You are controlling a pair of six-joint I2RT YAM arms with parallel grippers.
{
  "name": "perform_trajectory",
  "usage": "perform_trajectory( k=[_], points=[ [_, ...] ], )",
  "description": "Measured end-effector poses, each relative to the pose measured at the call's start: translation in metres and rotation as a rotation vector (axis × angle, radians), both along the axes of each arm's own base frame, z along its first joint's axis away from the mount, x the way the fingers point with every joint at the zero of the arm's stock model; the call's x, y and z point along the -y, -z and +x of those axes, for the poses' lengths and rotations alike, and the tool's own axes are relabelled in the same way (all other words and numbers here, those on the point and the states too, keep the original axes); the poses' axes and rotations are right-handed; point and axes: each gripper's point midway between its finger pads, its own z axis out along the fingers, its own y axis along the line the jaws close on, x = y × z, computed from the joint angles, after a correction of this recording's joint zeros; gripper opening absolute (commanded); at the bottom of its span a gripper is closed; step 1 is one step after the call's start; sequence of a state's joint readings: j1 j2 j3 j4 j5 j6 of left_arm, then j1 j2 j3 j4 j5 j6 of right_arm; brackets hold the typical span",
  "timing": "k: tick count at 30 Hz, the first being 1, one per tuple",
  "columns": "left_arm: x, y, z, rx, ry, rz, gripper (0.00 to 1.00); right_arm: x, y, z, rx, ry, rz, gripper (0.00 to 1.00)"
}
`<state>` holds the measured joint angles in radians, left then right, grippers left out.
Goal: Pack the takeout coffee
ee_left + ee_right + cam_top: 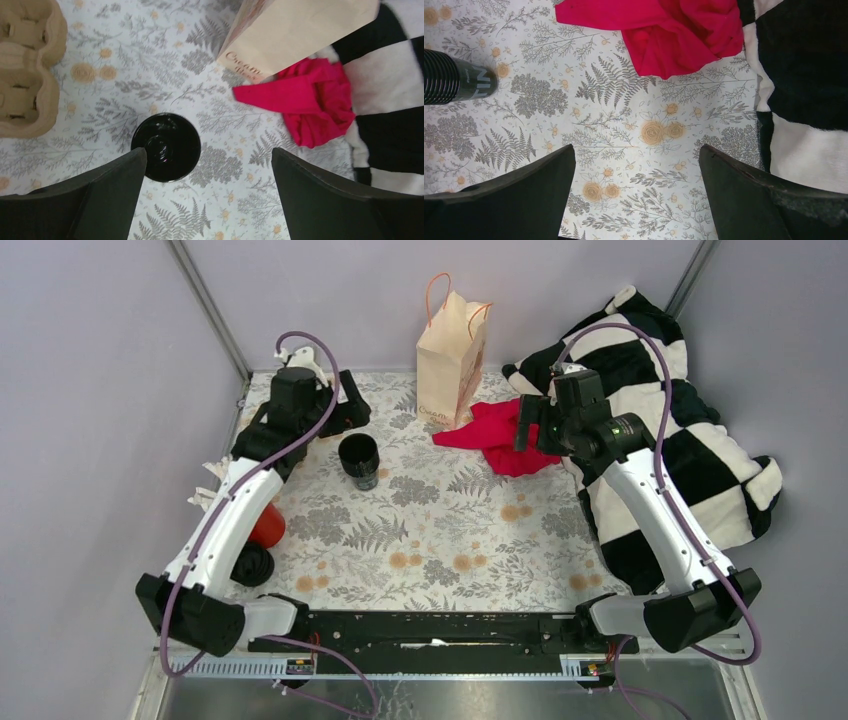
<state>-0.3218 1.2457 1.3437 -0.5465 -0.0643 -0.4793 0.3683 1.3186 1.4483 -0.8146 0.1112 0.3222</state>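
The black coffee cup (358,458) stands upright on the floral tablecloth, left of centre. From above in the left wrist view, the cup (167,145) shows a glossy black round top; I cannot tell whether a lid is on it. My left gripper (347,410) is open and empty, hovering just behind the cup. In its wrist view the left gripper (207,152) has its left fingertip (135,157) overlapping the cup's edge. My right gripper (523,425) is open and empty above the red cloth's edge; the right wrist view shows this gripper (636,150) over bare tablecloth, with the cup (456,80) far left. The paper bag (452,355) stands at the back centre.
A red cloth (495,435) lies by the bag's foot. A black-and-white checked blanket (690,450) fills the right side. A brown cardboard cup tray (25,65) sits left of the cup. A red cup (267,525) and a black round thing (252,563) sit by the left arm.
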Motion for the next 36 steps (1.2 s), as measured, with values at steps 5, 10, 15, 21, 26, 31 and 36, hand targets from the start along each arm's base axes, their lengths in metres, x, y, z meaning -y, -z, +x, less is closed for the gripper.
perform_trajectory(
  k=[5,10,15,21,26,31,36],
  points=[
    [0.0,0.037,0.005,-0.152,-0.009,0.054,0.99,-0.006,0.0,0.001,-0.001,-0.03,0.016,1.0],
    [-0.004,0.075,0.009,-0.311,-0.034,0.095,0.93,-0.015,0.005,0.003,-0.015,-0.08,0.03,1.0],
    [-0.025,0.11,0.014,-0.448,-0.094,0.118,0.83,-0.025,0.008,0.003,-0.028,-0.127,0.06,1.0],
    [-0.032,0.142,0.021,-0.543,-0.101,0.159,0.68,-0.035,0.009,0.003,-0.027,-0.165,0.096,1.0],
    [-0.032,0.158,0.025,-0.588,-0.08,0.203,0.57,-0.033,0.012,0.002,-0.031,-0.173,0.082,1.0],
    [-0.036,0.157,0.028,-0.584,-0.084,0.233,0.55,-0.032,0.018,0.0,-0.041,-0.181,0.07,1.0],
    [-0.042,0.156,0.026,-0.586,-0.095,0.264,0.47,-0.032,0.019,-0.001,-0.045,-0.181,0.069,1.0]
  ],
)
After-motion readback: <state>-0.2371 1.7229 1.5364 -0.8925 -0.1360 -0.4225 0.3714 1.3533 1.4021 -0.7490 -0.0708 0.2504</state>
